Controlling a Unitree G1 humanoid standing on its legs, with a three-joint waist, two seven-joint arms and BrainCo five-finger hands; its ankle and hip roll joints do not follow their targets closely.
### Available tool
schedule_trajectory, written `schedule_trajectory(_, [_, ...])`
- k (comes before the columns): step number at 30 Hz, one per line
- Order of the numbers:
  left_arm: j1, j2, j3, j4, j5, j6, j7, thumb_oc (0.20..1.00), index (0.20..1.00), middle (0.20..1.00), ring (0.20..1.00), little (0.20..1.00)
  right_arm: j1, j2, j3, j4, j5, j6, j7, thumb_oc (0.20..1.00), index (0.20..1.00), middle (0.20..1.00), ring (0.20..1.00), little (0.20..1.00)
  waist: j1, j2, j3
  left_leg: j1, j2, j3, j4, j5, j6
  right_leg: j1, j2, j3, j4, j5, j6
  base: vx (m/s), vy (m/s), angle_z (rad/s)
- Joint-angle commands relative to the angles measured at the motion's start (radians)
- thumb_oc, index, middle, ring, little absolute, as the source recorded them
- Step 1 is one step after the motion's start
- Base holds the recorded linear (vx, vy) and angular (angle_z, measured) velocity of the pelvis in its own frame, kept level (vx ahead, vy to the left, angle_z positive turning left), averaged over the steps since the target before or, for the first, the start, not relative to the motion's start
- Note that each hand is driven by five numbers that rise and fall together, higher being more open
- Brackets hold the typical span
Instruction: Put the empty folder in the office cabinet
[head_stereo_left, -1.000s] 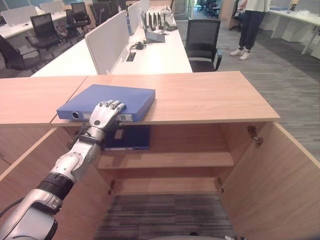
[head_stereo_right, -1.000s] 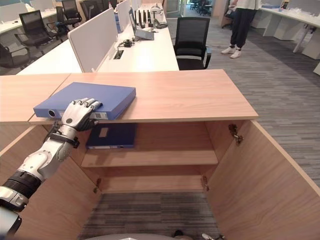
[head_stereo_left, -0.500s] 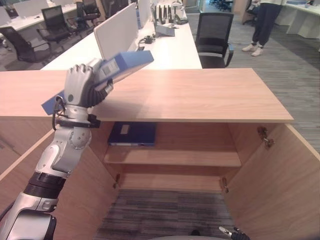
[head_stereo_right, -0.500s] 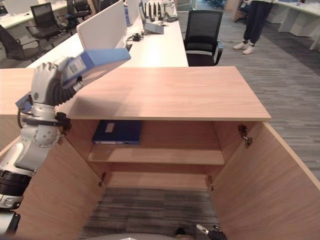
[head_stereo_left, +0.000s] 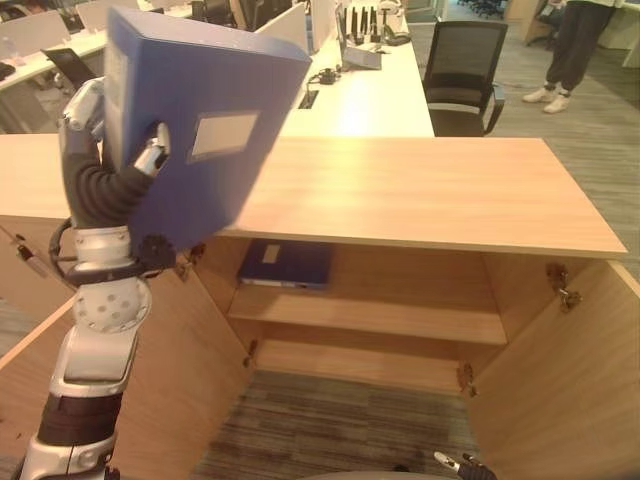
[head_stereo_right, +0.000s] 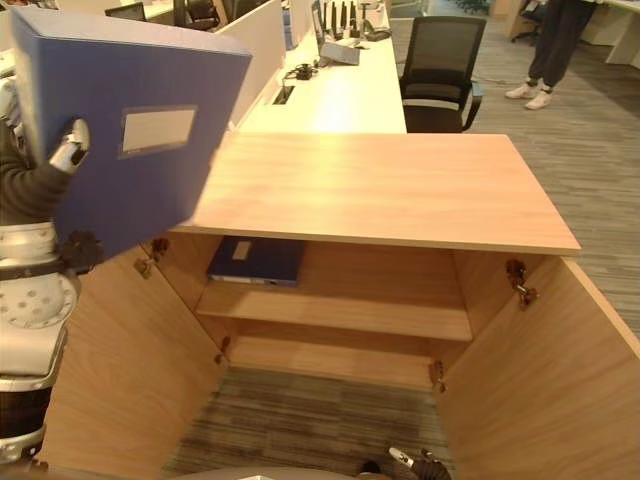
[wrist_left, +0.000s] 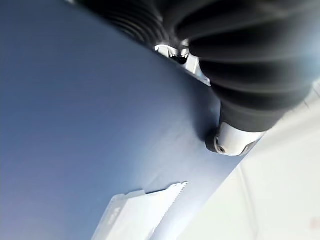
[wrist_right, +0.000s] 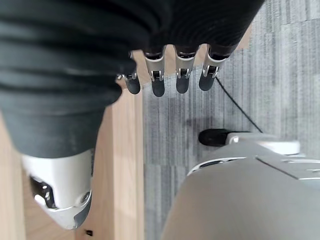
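- My left hand (head_stereo_left: 105, 160) grips the blue folder (head_stereo_left: 190, 120), thumb pressed on its front face and fingers wrapped round its spine side, so the folder is clamped between them.
- I hold the folder up in the air, standing nearly upright and tilted a little, above the left end of the cabinet top (head_stereo_left: 420, 190) and clear of it.
- A pale label (head_stereo_left: 222, 135) shows on the folder's front face, just beside my thumb.
- The office cabinet (head_stereo_left: 370, 300) stands open in front of me, with both doors swung out: the left door (head_stereo_right: 130, 370) and the right door (head_stereo_right: 540, 380).
- A darker blue folder (head_stereo_left: 285, 265) lies flat at the left end of the upper shelf (head_stereo_left: 400, 320) inside the cabinet.
- My right hand (wrist_right: 172, 75) hangs low over the grey carpet (wrist_right: 210, 120) beside a wooden panel, fingers relaxed and holding nothing.
- Beyond the cabinet stand a white desk (head_stereo_left: 360, 100), a black office chair (head_stereo_left: 465, 70) and a person's legs (head_stereo_left: 570, 50).
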Motion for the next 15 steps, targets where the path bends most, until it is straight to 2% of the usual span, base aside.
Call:
schedule_trajectory(1, [-0.08, 0.028, 0.069, -0.046, -0.158, -0.088, -0.074, 0.2, 0.2, 0.2, 0.2, 0.2, -0.074, 0.006, 0.016, 0.011, 0.029, -0.008, 0.016, 1.0, 1.0, 1.0, 1.0, 1.0, -0.008, -0.021, 0.013, 0.004, -0.01, -0.051, 0.013, -0.055, -0.01, 0.074, -0.027, 0.009, 0.044, -0.135, 0.063, 0.03, -0.007, 0.02])
schedule_trajectory(2, [-0.042, 0.019, 0.071, -0.062, -0.296, -0.086, -0.161, 0.2, 0.2, 0.2, 0.2, 0.2, -0.08, 0.003, 0.018, 0.012, 0.024, -0.004, 0.024, 1.0, 1.0, 1.0, 1.0, 1.0, 0.0, -0.018, 0.014, 0.002, -0.011, -0.057, 0.013, -0.054, -0.009, 0.077, -0.027, 0.006, 0.045, -0.136, 0.06, 0.04, -0.007, 0.03])
schedule_trajectory(3, [-0.04, 0.019, 0.074, -0.062, -0.301, -0.086, -0.166, 0.2, 0.2, 0.2, 0.2, 0.2, -0.08, 0.003, 0.019, 0.012, 0.024, -0.004, 0.025, 1.0, 1.0, 1.0, 1.0, 1.0, -0.001, -0.018, 0.014, 0.002, -0.011, -0.057, 0.013, -0.054, -0.009, 0.077, -0.027, 0.006, 0.045, -0.137, 0.06, -0.01, -0.008, 0.06])
schedule_trajectory(4, [-0.014, 0.013, 0.071, -0.07, -0.395, -0.078, -0.23, 0.2, 0.2, 0.2, 0.2, 0.2, -0.082, 0.0, 0.02, 0.012, 0.016, -0.002, 0.034, 1.0, 1.0, 1.0, 1.0, 1.0, 0.005, -0.017, 0.016, 0.001, -0.011, -0.06, 0.013, -0.053, -0.008, 0.079, -0.028, 0.003, 0.047, -0.137, 0.059, -0.04, -0.001, 0.07])
schedule_trajectory(6, [-0.003, 0.014, 0.071, -0.073, -0.447, -0.077, -0.265, 0.2, 0.2, 0.2, 0.2, 0.2, -0.083, 0.0, 0.022, 0.012, 0.013, -0.001, 0.037, 1.0, 1.0, 1.0, 1.0, 1.0, 0.005, -0.016, 0.018, -0.004, -0.012, -0.061, 0.013, -0.041, -0.007, 0.073, -0.029, 0.001, 0.05, -0.128, 0.057, -0.02, 0.0, 0.07])
schedule_trajectory(7, [0.03, 0.022, 0.071, -0.077, -0.549, -0.063, -0.329, 0.2, 0.2, 0.2, 0.2, 0.2, -0.087, -0.003, 0.024, 0.015, 0.004, 0.0, 0.045, 1.0, 1.0, 1.0, 1.0, 1.0, 0.012, -0.014, 0.017, -0.001, -0.013, -0.067, 0.013, -0.053, -0.006, 0.08, -0.028, -0.002, 0.05, -0.139, 0.057, 0.04, 0.002, 0.07])
schedule_trajectory(15, [0.091, 0.009, 0.055, -0.073, -0.651, -0.028, -0.373, 0.2, 0.2, 0.2, 0.2, 0.2, -0.107, -0.005, 0.041, -0.002, -0.001, -0.004, 0.057, 1.0, 1.0, 1.0, 1.0, 1.0, 0.025, -0.016, 0.024, -0.002, -0.015, -0.077, 0.013, -0.051, -0.002, 0.08, -0.026, -0.008, 0.062, -0.143, 0.056, 0.0, 0.004, 0.03])
